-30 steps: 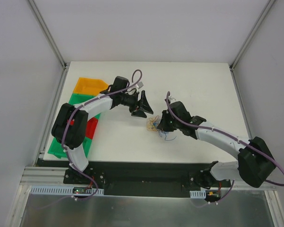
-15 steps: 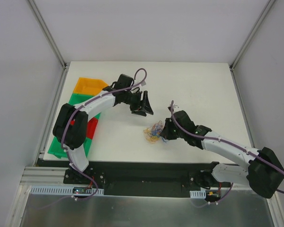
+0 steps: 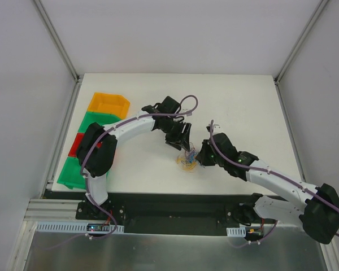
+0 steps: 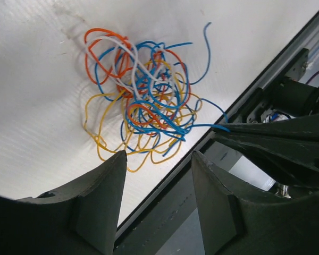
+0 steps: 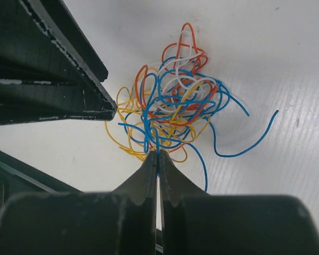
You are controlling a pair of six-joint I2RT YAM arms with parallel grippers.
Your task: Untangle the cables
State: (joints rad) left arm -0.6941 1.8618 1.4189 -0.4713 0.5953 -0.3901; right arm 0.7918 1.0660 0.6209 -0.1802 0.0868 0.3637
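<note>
White counter point(image 3: 243, 107) is seen beneath both arms, with coloured bins point(image 3: 108, 103) lined up along its left edge. Toward the middle of the near half, the cables point(image 3: 187, 160) are found in one loose knot of blue, orange, yellow and white strands, right between the two claws. The right claw point(image 5: 157, 155) is pressed fully together, and a blue strand at the edge of the knot is pinched between its tips. The left claw point(image 4: 158, 159) is held just beside the knot on its far-left side, jaws roughly half apart, and nothing is gripped by it. One blue tail is seen curling away from the clump onto bare counter.
</note>
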